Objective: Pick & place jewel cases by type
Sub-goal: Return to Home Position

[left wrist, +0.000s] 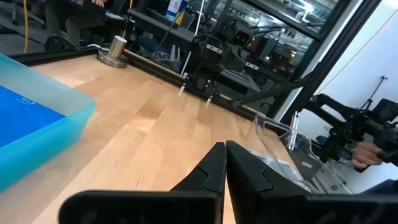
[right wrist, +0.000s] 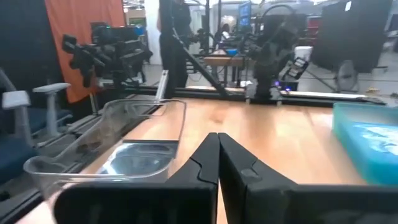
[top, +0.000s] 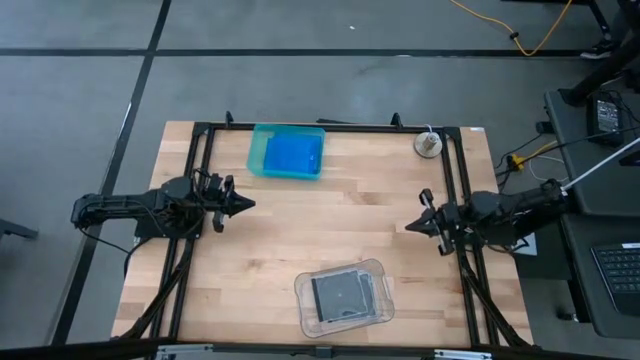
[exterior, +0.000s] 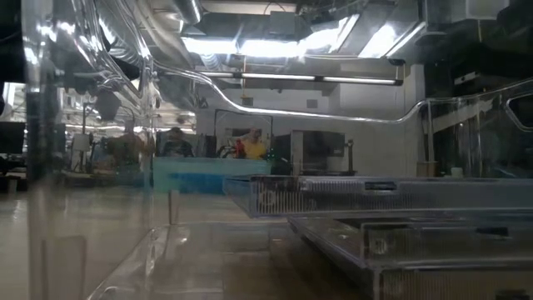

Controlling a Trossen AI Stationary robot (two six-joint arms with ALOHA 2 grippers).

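A bright blue jewel case (top: 293, 156) lies flat inside the teal translucent tray (top: 258, 150) near the table's far edge. Dark grey jewel cases (top: 340, 296) lie stacked in the clear rounded tray (top: 383, 272) near the near edge; the low view looks through that tray at the stacked cases (exterior: 375, 200). My left gripper (top: 248, 204) hovers shut at the table's left side, pointing right; its own view shows the fingers (left wrist: 225, 163) closed. My right gripper (top: 410, 226) hovers shut at the right side, pointing left, fingers (right wrist: 217, 155) together. Neither touches anything.
A round metal puck (top: 429, 143) sits at the table's far right corner. A black frame (top: 330, 127) borders the far edge and both sides. Bare wood lies between the two grippers in the table's middle (top: 330, 220).
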